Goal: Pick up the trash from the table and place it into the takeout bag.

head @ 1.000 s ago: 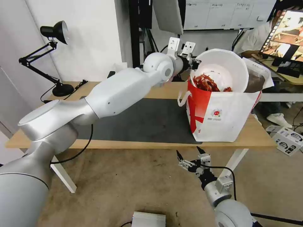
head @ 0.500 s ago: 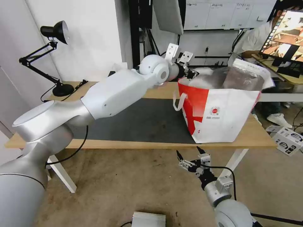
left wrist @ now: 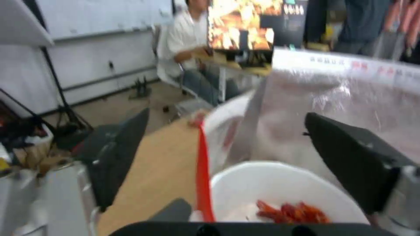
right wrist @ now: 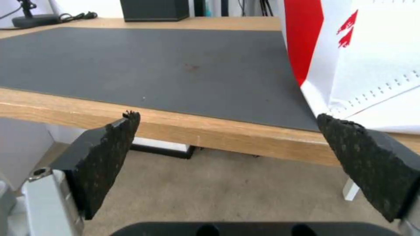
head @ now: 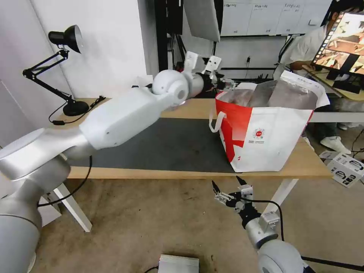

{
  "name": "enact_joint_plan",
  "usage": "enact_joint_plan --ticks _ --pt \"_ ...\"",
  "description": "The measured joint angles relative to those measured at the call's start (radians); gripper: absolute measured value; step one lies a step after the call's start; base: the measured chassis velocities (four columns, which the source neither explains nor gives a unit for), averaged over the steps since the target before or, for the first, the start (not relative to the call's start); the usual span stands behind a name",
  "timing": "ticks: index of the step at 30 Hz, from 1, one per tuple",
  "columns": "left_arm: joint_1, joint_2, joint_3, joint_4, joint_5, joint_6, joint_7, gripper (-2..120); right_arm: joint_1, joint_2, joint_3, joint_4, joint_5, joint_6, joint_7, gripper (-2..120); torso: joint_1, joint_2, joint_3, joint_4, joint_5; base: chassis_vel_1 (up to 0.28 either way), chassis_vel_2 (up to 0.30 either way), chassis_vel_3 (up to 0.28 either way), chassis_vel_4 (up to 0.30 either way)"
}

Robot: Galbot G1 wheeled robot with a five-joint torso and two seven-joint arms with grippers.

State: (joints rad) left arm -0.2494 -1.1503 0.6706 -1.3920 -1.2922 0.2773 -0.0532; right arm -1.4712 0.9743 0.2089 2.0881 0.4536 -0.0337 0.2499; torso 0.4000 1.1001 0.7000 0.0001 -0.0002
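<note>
The takeout bag [head: 273, 132] stands upright on the right end of the table [head: 151, 173], its foil-lined mouth open. Down inside it lies the trash: a white bowl [left wrist: 280, 186] holding red crayfish shells [left wrist: 293, 211]. My left gripper [head: 223, 84] hovers at the bag's far-left rim. In the left wrist view that gripper [left wrist: 226, 115] is open with nothing between its fingers. My right gripper [head: 226, 182] hangs open below the table's front edge, and the right wrist view shows it [right wrist: 227, 116] facing the dark grey mat [right wrist: 153, 65] and the bag's side [right wrist: 372, 65].
A black desk lamp [head: 66, 38] stands at the table's back left. A black box [right wrist: 154, 9] sits at the back edge. A monitor [head: 341, 41] is behind the bag. A cardboard box [head: 347, 168] and a silver device [head: 178, 263] lie on the floor.
A second ago the white bowl sat tilted over the bag's mouth at my left gripper. It has dropped inside, and the left gripper has drawn back to the left. The right arm is still.
</note>
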Motion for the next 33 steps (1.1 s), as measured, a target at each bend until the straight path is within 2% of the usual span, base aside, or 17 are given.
enact_joint_plan --ticks 2,3,6,7,10,14,15,18,22,25,26,28,29,32,33 --pt "0.031 0.035 -0.015 -0.043 0.008 -0.052 -0.022 99 0.0 0.0 0.0 0.0 0.0 0.0 0.0 100 0.0 0.0 0.0 -0.0002 0.0001 0.0 0.0 0.0 0.0" --pt "0.031 0.035 -0.015 -0.043 0.008 -0.052 -0.022 99 0.0 0.0 0.0 0.0 0.0 0.0 0.0 100 0.0 0.0 0.0 -0.0002 0.0001 0.0 0.0 0.0 0.0" --pt "0.114 0.127 -0.057 -0.125 0.054 -0.135 -0.035 100 0.0 0.0 0.0 0.0 0.0 0.0 0.0 100 0.0 0.0 0.0 -0.0001 0.0 0.0 0.0 0.0 0.0" --pt "0.114 0.127 -0.057 -0.125 0.054 -0.135 -0.035 100 0.0 0.0 0.0 0.0 0.0 0.0 0.0 100 0.0 0.0 0.0 -0.0001 0.0 0.0 0.0 0.0 0.0" --pt "0.225 0.206 -0.121 -0.174 0.065 -0.192 -0.054 100 0.0 0.0 0.0 0.0 0.0 0.0 0.0 100 0.0 0.0 0.0 0.0 -0.0002 0.0 0.0 0.0 0.0" --pt "0.313 0.256 -0.177 -0.202 0.079 -0.23 -0.055 100 0.0 0.0 0.0 0.0 0.0 0.0 0.0 100 0.0 0.0 0.0 0.0 -0.0001 0.0 0.0 0.0 0.0" --pt "0.383 0.286 -0.226 -0.221 0.091 -0.255 -0.056 100 0.0 0.0 0.0 0.0 0.0 0.0 0.0 100 0.0 0.0 0.0 0.0002 -0.0003 0.0 0.0 0.0 0.0" --pt "0.493 0.34 -0.308 -0.247 0.132 -0.317 -0.046 100 0.0 0.0 0.0 0.0 0.0 0.0 0.0 100 0.0 0.0 0.0 0.0 0.0001 0.0 0.0 0.0 0.0" --pt "0.57 0.371 -0.368 -0.269 0.154 -0.34 -0.028 100 0.0 0.0 0.0 0.0 0.0 0.0 0.0 100 0.0 0.0 0.0 -0.0001 0.0 0.0 0.0 0.0 0.0" --pt "0.726 0.409 -0.481 -0.314 0.193 -0.363 0.002 100 0.0 0.0 0.0 0.0 0.0 0.0 0.0 100 0.0 0.0 0.0 0.0 -0.0001 0.0 0.0 0.0 0.0" --pt "0.726 0.409 -0.481 -0.314 0.193 -0.363 0.002 100 0.0 0.0 0.0 0.0 0.0 0.0 0.0 100 0.0 0.0 0.0 0.0 -0.0001 0.0 0.0 0.0 0.0" --pt "0.849 0.43 -0.571 -0.345 0.227 -0.373 0.028 100 0.0 0.0 0.0 0.0 0.0 0.0 0.0 100 0.0 0.0 0.0 -0.0001 0.0 0.0 0.0 0.0 0.0" --pt "0.849 0.43 -0.571 -0.345 0.227 -0.373 0.028 100 0.0 0.0 0.0 0.0 0.0 0.0 0.0 100 0.0 0.0 0.0 -0.0001 0.0 0.0 0.0 0.0 0.0" --pt "1.001 0.457 -0.704 -0.383 0.26 -0.393 0.046 100 0.0 0.0 0.0 0.0 0.0 0.0 0.0 100 0.0 0.0 0.0 0.0001 0.0005 0.0 0.0 0.0 0.0" --pt "1.001 0.457 -0.704 -0.383 0.26 -0.393 0.046 100 0.0 0.0 0.0 0.0 0.0 0.0 0.0 100 0.0 0.0 0.0 0.0001 0.0005 0.0 0.0 0.0 0.0"
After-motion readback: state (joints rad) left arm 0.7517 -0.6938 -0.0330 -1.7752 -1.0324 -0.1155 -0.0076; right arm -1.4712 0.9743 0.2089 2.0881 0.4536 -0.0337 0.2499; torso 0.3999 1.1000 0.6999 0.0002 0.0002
